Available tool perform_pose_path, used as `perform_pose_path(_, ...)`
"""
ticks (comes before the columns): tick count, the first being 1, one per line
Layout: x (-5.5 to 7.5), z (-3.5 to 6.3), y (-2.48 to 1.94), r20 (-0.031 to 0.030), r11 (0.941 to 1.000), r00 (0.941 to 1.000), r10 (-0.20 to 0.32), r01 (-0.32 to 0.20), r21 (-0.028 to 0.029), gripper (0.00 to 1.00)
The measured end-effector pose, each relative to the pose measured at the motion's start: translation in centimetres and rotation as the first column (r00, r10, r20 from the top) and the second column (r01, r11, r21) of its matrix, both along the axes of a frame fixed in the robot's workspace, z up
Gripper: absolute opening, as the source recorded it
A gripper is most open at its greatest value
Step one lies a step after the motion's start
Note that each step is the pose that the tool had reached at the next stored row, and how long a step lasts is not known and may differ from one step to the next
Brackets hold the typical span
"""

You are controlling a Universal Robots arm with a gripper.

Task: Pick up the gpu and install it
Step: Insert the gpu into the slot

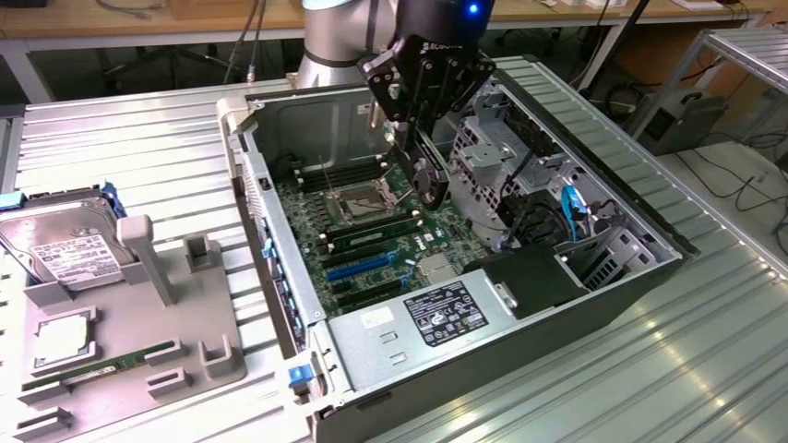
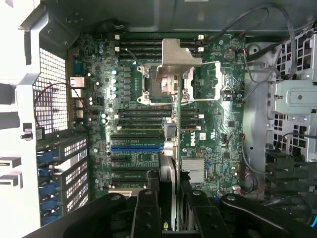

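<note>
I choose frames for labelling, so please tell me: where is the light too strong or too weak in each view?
Wrist view: the case's rear wall is burnt out to white; the motherboard is evenly lit. Exterior view: soft light, no hard shadows; the gpu looks dark; a blue lamp glows on the arm.

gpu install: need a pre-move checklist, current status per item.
1. Grip: ok. The pincer is shut on the gpu, which it holds edge-on.
2. Position over the board: ok. The gpu hangs inside the open case, above the motherboard.
3. Seated: not ok. The card is in no slot.
4. Lined up with the blue slot: not ok. In the wrist view its bracket lies over the CPU socket.
5. Slot free: ok. The blue slot is empty.
6. Cables: ok. They run beside the board, off the slots.
</note>
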State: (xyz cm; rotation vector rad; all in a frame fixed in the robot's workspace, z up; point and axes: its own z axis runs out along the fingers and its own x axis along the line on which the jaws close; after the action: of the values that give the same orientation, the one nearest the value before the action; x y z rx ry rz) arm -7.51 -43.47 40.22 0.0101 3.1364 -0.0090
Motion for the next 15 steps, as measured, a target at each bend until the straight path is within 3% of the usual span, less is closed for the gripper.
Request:
perform_pose_path(5,0.02,-0.04,0.0,0.0001,1.0,1.0,0.005,-0.005,0.0,0.26)
perform_pose_path(8,0.03,-0.14,0.0,0.0,0.9983,0.9983,0.057,-0.057,0.0,0.26)
perform_pose_path(11,0.03,-0.38,0.0,0.0,0.9923,0.9923,0.124,-0.124,-0.0001,0.26)
perform_pose_path(15,0.03,-0.67,0.0,0.0,0.9763,0.9763,0.216,-0.216,0.0,0.26)
